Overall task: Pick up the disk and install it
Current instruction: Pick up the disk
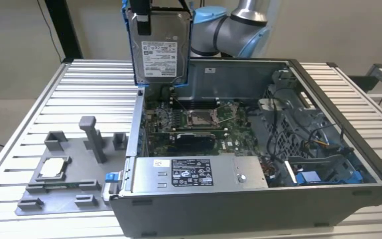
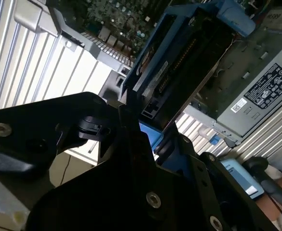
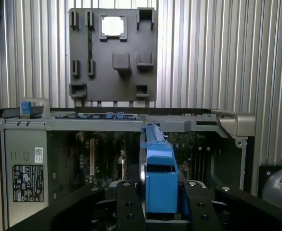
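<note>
While the gripper (image 3: 160, 192) pinches the disk (image 1: 159, 47) upright over the open computer case (image 1: 257, 194), the exterior view's edge crops the gripper.

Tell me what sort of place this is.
Probably a robotics lab or test bench for computer assembly: an open computer case sits on a slatted metal table, a grey parts tray beside it, and a robot arm holds the disk above the case.

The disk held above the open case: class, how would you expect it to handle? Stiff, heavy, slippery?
Probably stiff: the disk hangs upright from the gripper without sagging. Likely heavy for its size, as its body looks metal. Its blue frame looks like smooth plastic, so it might slip.
</note>
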### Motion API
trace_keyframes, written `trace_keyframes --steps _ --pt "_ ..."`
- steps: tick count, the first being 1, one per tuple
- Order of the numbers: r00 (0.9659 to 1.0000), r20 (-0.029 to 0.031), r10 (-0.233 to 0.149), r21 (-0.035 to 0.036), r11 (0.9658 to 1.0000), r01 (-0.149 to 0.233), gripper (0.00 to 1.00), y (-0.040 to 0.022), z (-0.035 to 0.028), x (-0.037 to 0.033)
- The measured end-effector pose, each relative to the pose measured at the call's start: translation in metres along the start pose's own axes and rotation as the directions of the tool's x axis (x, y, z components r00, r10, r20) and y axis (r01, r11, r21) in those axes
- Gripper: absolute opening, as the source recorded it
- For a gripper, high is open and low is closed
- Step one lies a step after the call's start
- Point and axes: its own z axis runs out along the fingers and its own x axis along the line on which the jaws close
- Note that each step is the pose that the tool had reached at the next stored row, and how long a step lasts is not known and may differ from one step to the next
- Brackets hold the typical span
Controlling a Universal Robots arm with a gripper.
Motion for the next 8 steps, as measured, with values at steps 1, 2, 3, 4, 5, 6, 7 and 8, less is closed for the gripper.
trace_keyframes --steps 1,2,3,4,5,6,7,8 --pt "1.0 0.0 0.0 -0.0001 1.0 0.0 0.0 -0.0044 -0.0001 0.0" --pt "1.0 0.0 0.0 -0.0001 1.0 0.0 0.0 -0.0091 -0.0001 0.0" --pt "1.0 0.0 0.0 0.0 1.0 0.0 0.0 -0.0133 -0.0001 0.0001" --pt "1.0 0.0 0.0 0.0 1.0 0.0 0.0 -0.0177 -0.0002 0.0001" --pt "1.0 0.0 0.0 0.0 1.0 0.0 0.0 -0.0219 -0.0002 0.0001" --pt "1.0 0.0 0.0 0.0 1.0 0.0 0.0 -0.0262 -0.0002 0.0002" --pt "1.0 0.0 0.0 0.0 1.0 0.0 0.0 -0.0306 -0.0003 0.0002" --pt "1.0 0.0 0.0 0.0 1.0 0.0 0.0 -0.0348 -0.0003 0.0002"
